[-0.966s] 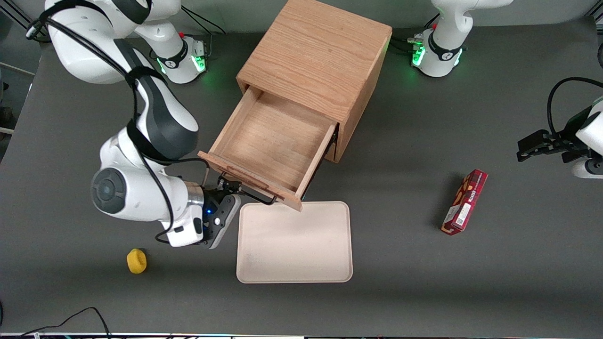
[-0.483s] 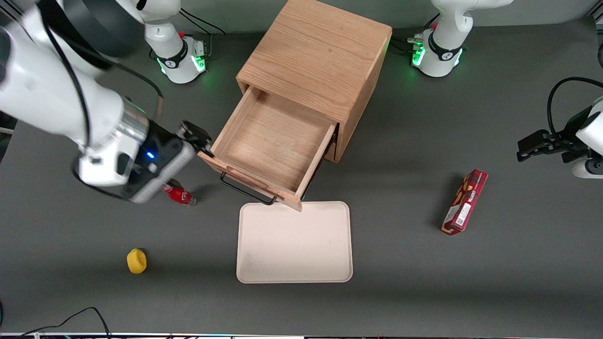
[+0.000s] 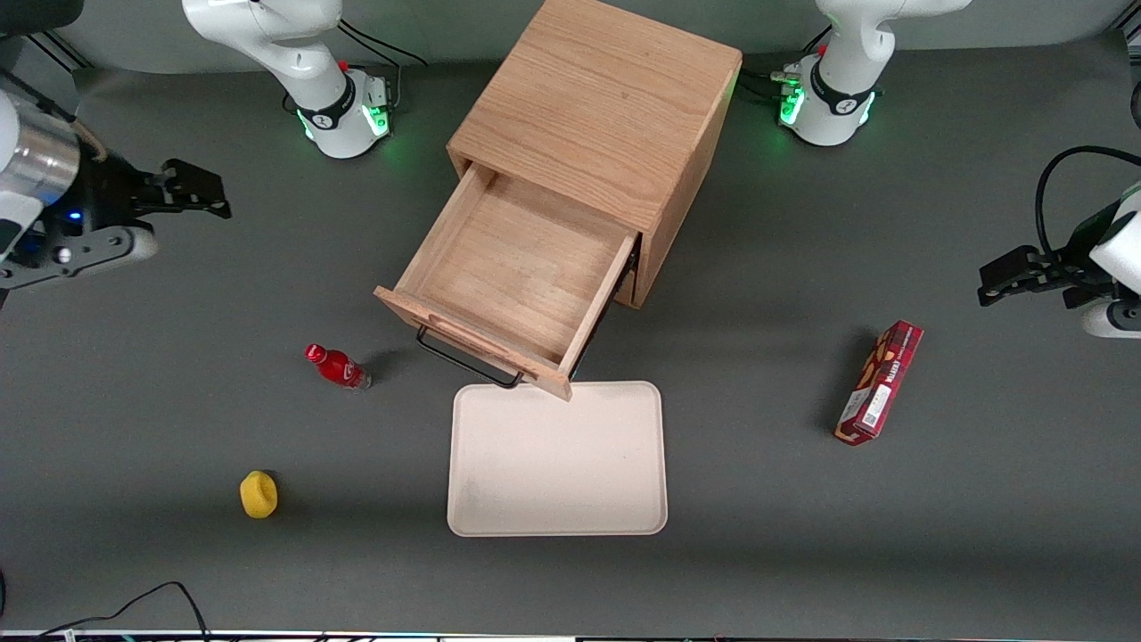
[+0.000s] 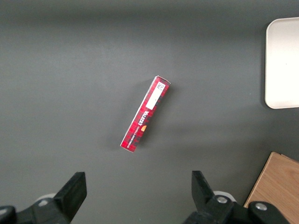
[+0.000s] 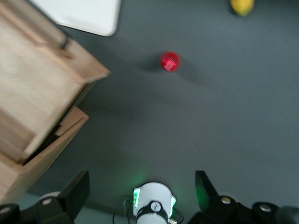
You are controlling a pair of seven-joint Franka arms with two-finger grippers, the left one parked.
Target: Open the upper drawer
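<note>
Grey table (image 3: 758, 499) | upper drawer (image 3: 521, 267) out, bare inside | gripper (image 3: 192, 192) spread, well apart

1. One wooden cabinet (image 3: 606, 116), with one upper drawer (image 3: 513, 272) pulled out of it.
2. One black bar handle (image 3: 468, 361) on that drawer's front.
3. One cream tray (image 3: 557, 459).
4. One red bottle (image 3: 337, 366).
5. One yellow object (image 3: 258, 494).
6. One red box (image 3: 879, 382).
7. One working gripper (image 3: 192, 189), fingers spread and holding nothing, raised over the working arm's end of the table.
</note>
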